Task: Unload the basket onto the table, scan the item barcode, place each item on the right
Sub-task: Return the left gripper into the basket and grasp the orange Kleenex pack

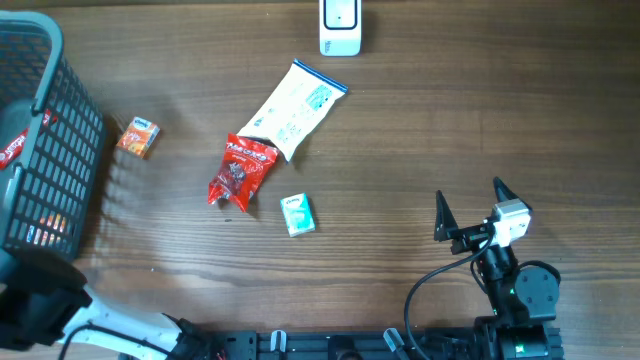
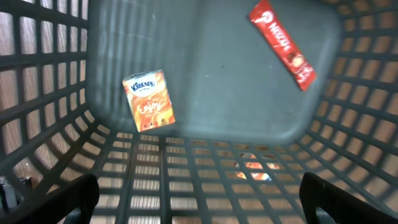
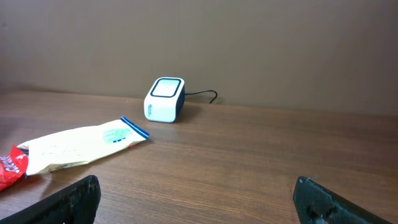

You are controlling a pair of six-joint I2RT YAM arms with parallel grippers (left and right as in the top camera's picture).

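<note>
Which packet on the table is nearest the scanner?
The long white pouch: its blue-edged end points at the scanner. Red packet, orange packet and green packet lie farther.

A dark basket (image 1: 70, 150) stands on the wooden table (image 1: 450, 120)

The scanner (image 1: 340, 27) is seen from overhead and, low, from the right wrist; the basket's (image 2: 50, 93) inside is viewed closely from the left wrist.

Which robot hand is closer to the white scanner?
Right. The right gripper is open on the robot's side of the table, with the scanner ahead of it near the far edge. The left gripper is over the basket at the left end, much farther away.
</note>
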